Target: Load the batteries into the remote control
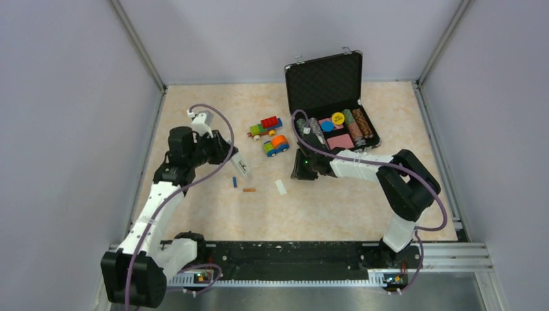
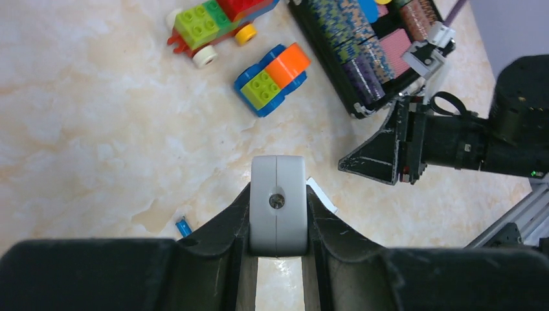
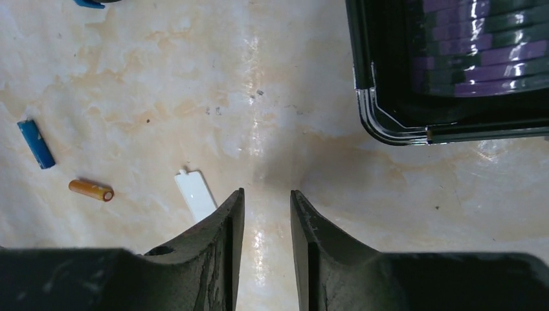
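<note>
The left end effector (image 2: pixel 277 194) pinched the one remote control (image 1: pixel 241 166), whose long axis slanted down toward the bench (image 1: pixel 194 214). Two batteries lay flat just beyond its lower end: the blue battery (image 1: pixel 234 182) pointing near-to-far, the orange battery (image 1: pixel 248 190) crosswise. The right end effector (image 3: pixel 265 201) stood slightly spread, empty.

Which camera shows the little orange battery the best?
The right wrist view. There the orange battery looks big and sharp, lying on its side, and you can see its silvery end. In the top external view the battery is only a tiny orange speck. The left wrist view does not show it at all.
</note>
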Robot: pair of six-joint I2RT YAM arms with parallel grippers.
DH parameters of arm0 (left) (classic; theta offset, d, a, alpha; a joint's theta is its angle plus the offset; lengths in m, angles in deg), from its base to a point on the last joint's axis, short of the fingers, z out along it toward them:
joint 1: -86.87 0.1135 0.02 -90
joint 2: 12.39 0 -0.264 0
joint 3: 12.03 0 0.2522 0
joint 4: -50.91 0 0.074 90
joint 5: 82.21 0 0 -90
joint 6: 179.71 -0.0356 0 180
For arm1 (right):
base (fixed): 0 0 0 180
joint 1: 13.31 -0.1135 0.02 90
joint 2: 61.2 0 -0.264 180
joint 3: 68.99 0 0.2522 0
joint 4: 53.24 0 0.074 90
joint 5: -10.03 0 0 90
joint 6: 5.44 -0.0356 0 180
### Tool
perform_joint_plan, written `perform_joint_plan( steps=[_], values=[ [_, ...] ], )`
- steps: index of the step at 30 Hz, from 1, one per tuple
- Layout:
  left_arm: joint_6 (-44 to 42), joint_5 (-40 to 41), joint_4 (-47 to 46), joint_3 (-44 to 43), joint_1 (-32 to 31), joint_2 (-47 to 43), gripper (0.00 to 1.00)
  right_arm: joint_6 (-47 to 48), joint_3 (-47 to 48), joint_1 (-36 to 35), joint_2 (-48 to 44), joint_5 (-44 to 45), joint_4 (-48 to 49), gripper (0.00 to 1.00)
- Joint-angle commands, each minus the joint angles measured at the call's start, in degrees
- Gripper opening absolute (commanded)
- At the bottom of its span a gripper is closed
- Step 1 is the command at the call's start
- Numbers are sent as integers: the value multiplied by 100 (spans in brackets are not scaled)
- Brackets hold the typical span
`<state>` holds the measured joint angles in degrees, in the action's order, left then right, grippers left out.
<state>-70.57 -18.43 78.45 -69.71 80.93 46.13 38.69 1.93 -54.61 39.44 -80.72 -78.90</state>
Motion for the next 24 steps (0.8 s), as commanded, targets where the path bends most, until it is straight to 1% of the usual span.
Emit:
perform_joint_plan(
  steps=[1,2,4,7,10,13,17,19,22,24],
  values=[
    [-671,-425,-359,-33,13,-478,0,549,231,-172,-474,-22,236,33],
    [-681,-322,-359,-45,13,-561,0,726,297,-234,-488,-276,341,35],
    [-509,144,-413,-59,13,-724,0,1148,481,-396,-429,-637,526,37],
    [-81,1401,-231,-203,13,-940,0,1949,835,-876,-177,-799,654,42],
    [576,2966,434,-504,13,-996,0,2545,1206,-1273,206,-859,835,46],
    [1265,3849,1276,-855,13,-925,0,2902,1535,-1532,677,-774,971,49],
    [1908,4398,2282,-1235,29,-783,0,3401,1892,-1758,1162,-625,1110,56],
    [2065,4509,2562,-1327,80,-777,0,3735,2030,-1879,1350,-504,1117,61],
    [2141,4433,2766,-1394,259,-799,0,4248,2149,-2035,1555,-262,1143,70],
    [2131,4243,2828,-1443,459,-763,0,4434,2213,-2086,1692,-280,1129,71]
  ],
)
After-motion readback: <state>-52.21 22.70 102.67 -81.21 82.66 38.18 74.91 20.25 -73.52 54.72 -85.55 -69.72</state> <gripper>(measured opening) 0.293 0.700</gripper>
